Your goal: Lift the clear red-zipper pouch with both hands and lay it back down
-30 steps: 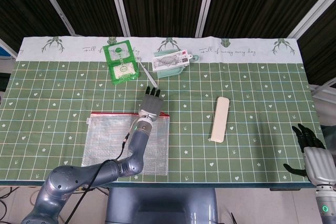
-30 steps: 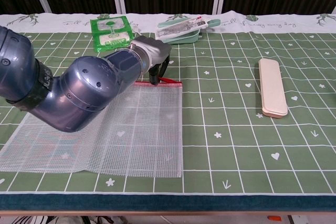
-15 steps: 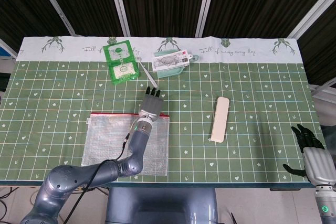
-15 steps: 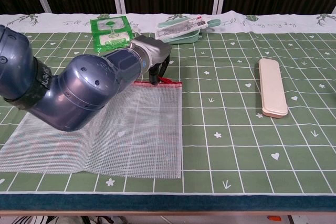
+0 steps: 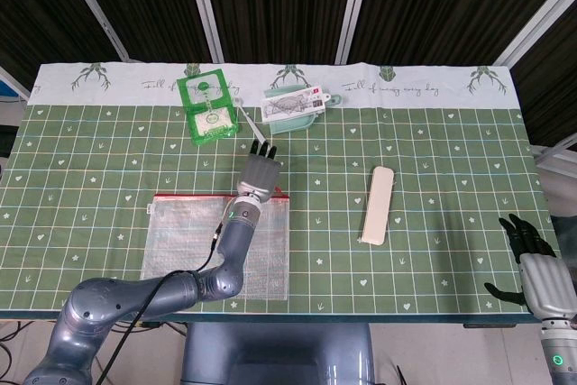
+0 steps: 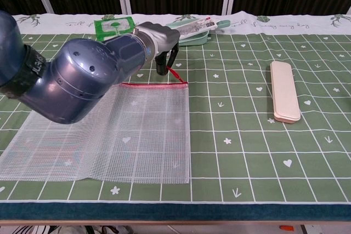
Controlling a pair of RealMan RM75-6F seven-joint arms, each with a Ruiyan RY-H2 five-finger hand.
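Clear mesh pouch (image 6: pixel 120 132) with red zipper lies flat on my bench (image 6: pixel 236 135), front left. My left hand (image 6: pixel 162 45) sits at its 1 o'clock corner, fingers curled down by the red zipper pull (image 6: pixel 176 75); can't tell if pinched. Right hand (image 5: pixel 530 263) spread, holding nothing, at 3 o'clock bench edge. Cream oblong case (image 6: pixel 284 91) well apart, right.

The left arm is extended from the near left corner toward the middle of the scene, forearm low and hand foremost. The left hand (image 5: pixel 259 171) is held palm down, its fingers (image 6: pixel 162 68) pointed down and toward the far side. The right hand (image 5: pixel 534 266) is seen at the near right edge, fingers spread, nothing held.
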